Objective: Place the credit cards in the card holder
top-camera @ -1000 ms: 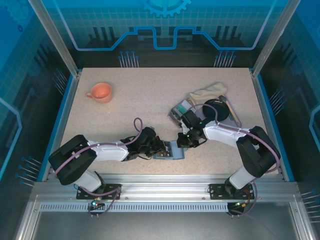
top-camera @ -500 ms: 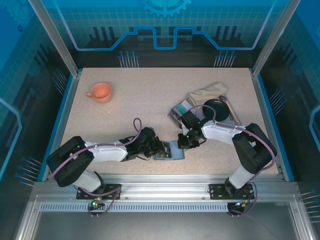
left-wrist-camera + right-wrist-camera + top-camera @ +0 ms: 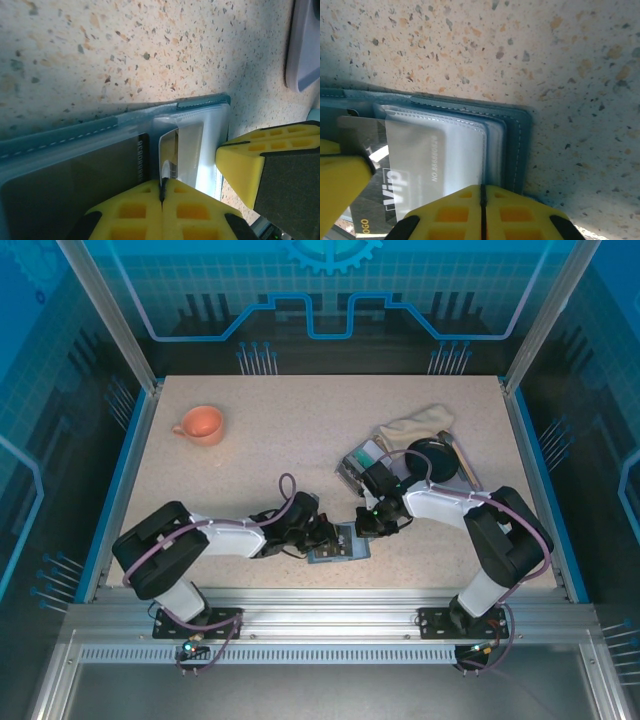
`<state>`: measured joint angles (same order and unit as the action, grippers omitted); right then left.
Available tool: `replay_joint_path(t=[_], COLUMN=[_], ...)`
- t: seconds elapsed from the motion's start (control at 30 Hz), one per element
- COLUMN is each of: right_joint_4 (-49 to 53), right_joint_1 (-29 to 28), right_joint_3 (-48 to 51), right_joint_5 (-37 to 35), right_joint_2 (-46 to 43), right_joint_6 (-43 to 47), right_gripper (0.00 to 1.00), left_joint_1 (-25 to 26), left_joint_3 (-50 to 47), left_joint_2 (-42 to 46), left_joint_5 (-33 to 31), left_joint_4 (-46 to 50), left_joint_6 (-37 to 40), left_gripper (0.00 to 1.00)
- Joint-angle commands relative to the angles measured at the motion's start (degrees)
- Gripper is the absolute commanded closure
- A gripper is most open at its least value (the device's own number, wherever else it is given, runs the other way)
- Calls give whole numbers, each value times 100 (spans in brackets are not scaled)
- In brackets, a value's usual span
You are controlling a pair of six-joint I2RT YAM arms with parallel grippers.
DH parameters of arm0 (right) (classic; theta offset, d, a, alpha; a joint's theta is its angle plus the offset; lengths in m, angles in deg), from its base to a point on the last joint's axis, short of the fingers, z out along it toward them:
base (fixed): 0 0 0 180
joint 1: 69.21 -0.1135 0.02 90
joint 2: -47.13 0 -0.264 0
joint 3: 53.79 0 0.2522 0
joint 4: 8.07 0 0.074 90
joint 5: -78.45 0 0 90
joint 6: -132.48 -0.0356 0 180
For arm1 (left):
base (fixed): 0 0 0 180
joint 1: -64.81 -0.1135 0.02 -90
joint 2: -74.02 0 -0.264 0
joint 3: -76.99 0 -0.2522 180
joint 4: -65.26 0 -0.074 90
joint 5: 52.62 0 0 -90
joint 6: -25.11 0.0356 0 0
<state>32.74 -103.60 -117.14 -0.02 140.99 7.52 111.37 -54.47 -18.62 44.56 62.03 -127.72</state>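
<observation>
The teal card holder [image 3: 341, 544] lies open on the table near the front edge, between both grippers. In the left wrist view my left gripper [image 3: 163, 187] is shut on the thin edge of a grey credit card [image 3: 169, 152] that stands in the holder's clear sleeve [image 3: 200, 150]. In the right wrist view that card [image 3: 395, 170], marked VIP, lies partly under the clear sleeve [image 3: 445, 150]. My right gripper [image 3: 481, 196] is shut at the holder's [image 3: 515, 135] right edge, where the sleeves end. More credit cards [image 3: 368, 452] sit in a clear box behind.
An orange cup [image 3: 200, 424] stands at the back left. A cream cloth [image 3: 420, 421] and a black round object [image 3: 434, 462] lie at the back right beside the clear box [image 3: 355, 465]. Speckled table [image 3: 270, 460] stretches between them.
The left arm has shifted slightly right, pushing its gripper closer over the card holder. The right gripper stays at the holder's edge.
</observation>
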Motion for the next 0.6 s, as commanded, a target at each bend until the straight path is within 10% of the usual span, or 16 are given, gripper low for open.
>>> replay_joint_path(t=[0.0,0.57], right_joint_4=[-46,390], right_joint_1=[40,241], right_joint_3=[141,87], right_joint_5=[28,-140], right_joint_2=[194,-486], right_joint_6=[-123,-79], right_gripper=[91,81], left_joint_1=[49,91], left_joint_3=[153,107], left_joint_2=[-253,35], left_joint_5=[238,36], left_joint_4=[255,656], left_joint_6=[114,14], left_gripper=[100,86])
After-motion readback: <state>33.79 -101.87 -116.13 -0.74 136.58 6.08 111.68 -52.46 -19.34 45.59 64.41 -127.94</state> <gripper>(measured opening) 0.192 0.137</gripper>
